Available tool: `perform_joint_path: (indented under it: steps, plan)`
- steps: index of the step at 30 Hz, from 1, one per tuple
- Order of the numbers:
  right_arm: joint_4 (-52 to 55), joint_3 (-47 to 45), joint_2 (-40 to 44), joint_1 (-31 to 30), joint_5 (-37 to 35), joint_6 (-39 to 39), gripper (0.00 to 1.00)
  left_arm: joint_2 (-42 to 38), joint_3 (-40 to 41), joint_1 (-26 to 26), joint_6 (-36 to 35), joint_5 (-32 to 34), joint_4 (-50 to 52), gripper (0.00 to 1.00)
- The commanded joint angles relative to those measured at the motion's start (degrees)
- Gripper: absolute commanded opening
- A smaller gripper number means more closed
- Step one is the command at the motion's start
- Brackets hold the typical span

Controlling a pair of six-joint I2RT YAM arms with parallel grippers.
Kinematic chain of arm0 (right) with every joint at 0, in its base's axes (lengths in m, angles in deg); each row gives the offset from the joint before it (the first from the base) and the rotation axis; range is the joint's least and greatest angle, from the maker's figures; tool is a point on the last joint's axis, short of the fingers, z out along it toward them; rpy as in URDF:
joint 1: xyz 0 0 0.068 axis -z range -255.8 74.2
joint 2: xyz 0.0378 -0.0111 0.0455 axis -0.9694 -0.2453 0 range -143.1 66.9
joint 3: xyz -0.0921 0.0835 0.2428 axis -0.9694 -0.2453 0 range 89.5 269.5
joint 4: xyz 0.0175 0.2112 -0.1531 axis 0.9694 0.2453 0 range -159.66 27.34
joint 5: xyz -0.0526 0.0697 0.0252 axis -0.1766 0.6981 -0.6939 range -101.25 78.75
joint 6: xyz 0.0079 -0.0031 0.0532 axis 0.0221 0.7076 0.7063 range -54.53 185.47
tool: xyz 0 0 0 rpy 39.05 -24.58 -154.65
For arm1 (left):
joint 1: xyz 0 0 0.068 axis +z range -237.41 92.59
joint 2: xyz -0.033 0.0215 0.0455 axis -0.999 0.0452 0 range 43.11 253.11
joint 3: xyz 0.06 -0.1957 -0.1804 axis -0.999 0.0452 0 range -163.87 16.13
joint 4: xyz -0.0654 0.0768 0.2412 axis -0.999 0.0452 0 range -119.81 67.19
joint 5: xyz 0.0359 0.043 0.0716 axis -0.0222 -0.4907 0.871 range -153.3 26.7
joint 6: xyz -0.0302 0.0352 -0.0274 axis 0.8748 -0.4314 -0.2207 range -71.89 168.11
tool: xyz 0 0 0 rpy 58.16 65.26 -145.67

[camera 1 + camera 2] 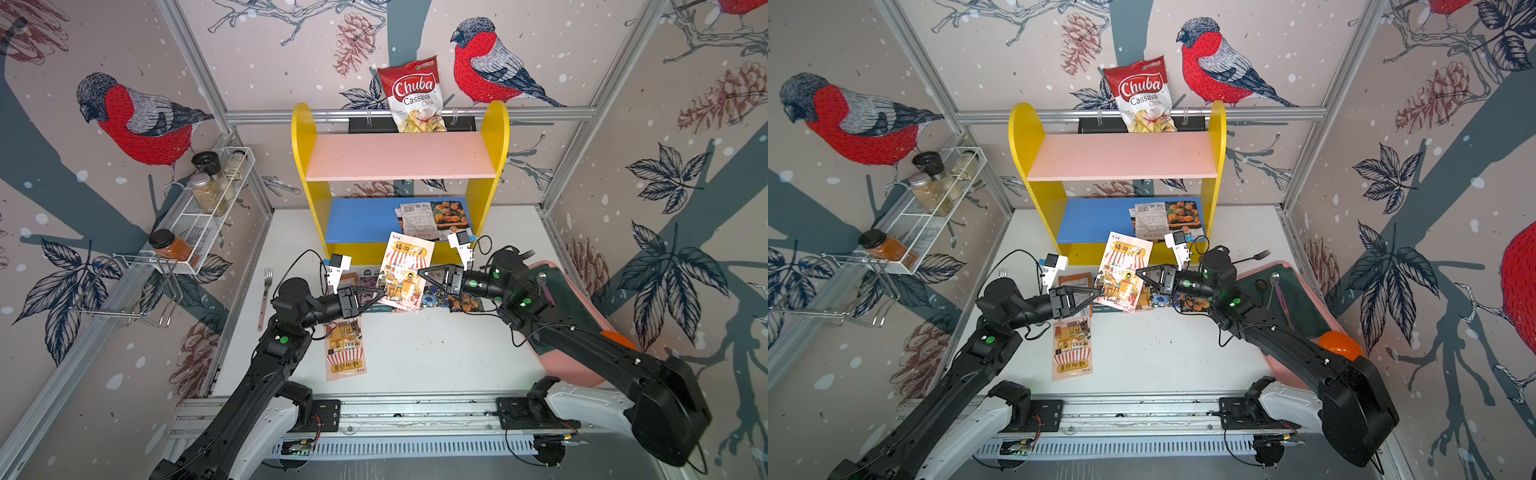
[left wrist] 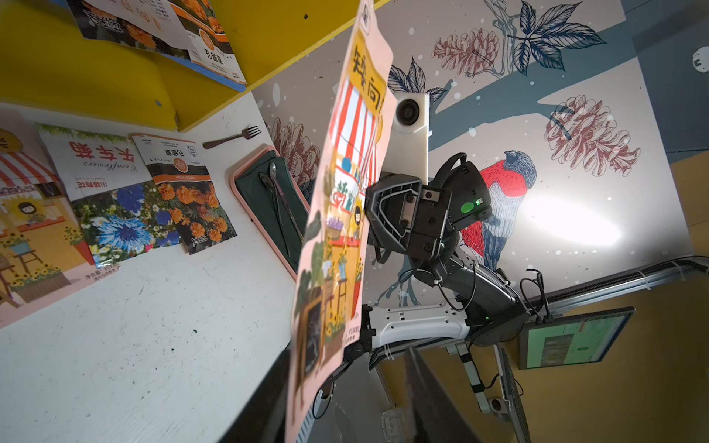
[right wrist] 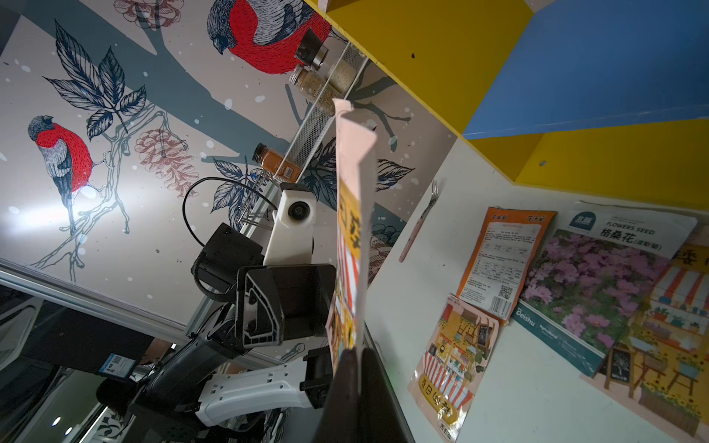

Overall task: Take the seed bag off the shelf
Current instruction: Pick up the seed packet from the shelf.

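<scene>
Nearest the lens in the right wrist view, the right gripper (image 3: 353,356) is seen clenched on one edge of the seed bag (image 1: 405,270). The bag is held upright in the air in front of the shelf (image 1: 399,160), clear of its boards. A slip is judged the main risk: the thin bag is pinched at one edge only and could be dropped onto the packets (image 1: 347,353) on the table (image 1: 436,353). The left gripper (image 1: 380,294) is parted, the bag's other edge lying between its jaws, apparently ungripped.

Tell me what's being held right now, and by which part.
The right claw is shut on the seed bag with the striped awning, pinching one long edge about midway. The left claw stands open around the opposite edge, not gripping.
</scene>
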State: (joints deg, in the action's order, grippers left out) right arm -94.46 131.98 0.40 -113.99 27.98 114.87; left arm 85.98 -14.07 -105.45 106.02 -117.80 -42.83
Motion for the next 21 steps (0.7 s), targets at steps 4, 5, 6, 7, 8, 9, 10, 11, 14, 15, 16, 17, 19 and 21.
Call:
perform_joint_path:
  steps: [4,5,6,7,8,9,10,11,14,15,16,17,19,21]
  plan:
    - [1.21,-0.13,2.28,1.61,-1.57,-1.33,0.00,-0.50,-3.15,-0.11,-6.42,0.75,8.33,0.87]
    - [1.84,-0.36,2.80,2.17,-1.23,-1.62,0.00,-0.39,-3.98,-0.10,-7.94,0.89,10.54,0.94]
    - [2.90,-0.34,3.27,2.62,-0.89,-2.12,0.00,-0.41,-4.73,-0.09,-9.50,1.20,13.17,0.96]
    - [4.55,-0.21,3.68,3.06,-0.34,-2.77,0.00,-0.41,-5.71,-0.08,-11.69,1.61,15.79,0.96]
    - [6.17,0.03,4.08,3.36,0.18,-3.64,0.00,-0.26,-6.75,-0.06,-13.97,2.24,19.04,0.96]
    - [7.63,0.14,4.33,3.50,0.48,-4.44,0.00,-0.33,-7.73,-0.06,-16.42,3.29,21.86,0.96]
    - [9.44,0.36,4.46,3.48,0.78,-5.40,0.00,-0.42,-8.75,-0.09,-19.05,4.30,24.82,0.96]
    - [11.59,0.71,4.41,3.46,1.30,-6.60,0.00,-0.55,-9.55,-0.06,-21.11,5.16,27.06,0.96]
    - [18.58,2.10,3.93,3.09,2.58,-10.02,0.00,-1.65,-11.74,-0.06,-26.50,6.38,31.48,0.96]
    - [19.58,1.98,3.92,2.77,2.56,-10.18,0.00,-2.02,-12.48,-0.06,-27.55,6.82,32.38,0.96]
    - [20.54,1.83,3.81,2.33,2.60,-10.52,0.00,-2.27,-13.29,-0.07,-28.60,7.25,33.60,0.96]
    - [21.72,1.80,3.54,1.81,2.70,-10.94,0.00,-2.37,-14.09,-0.07,-29.89,6.73,34.70,0.97]
    - [24.17,2.11,2.39,0.44,2.64,-11.71,0.00,-2.66,-15.78,-0.06,-32.15,7.38,37.27,0.97]
    - [26.33,2.58,0.96,-1.62,1.31,-12.33,0.00,-3.41,-17.17,-0.06,-34.00,7.70,39.38,0.97]
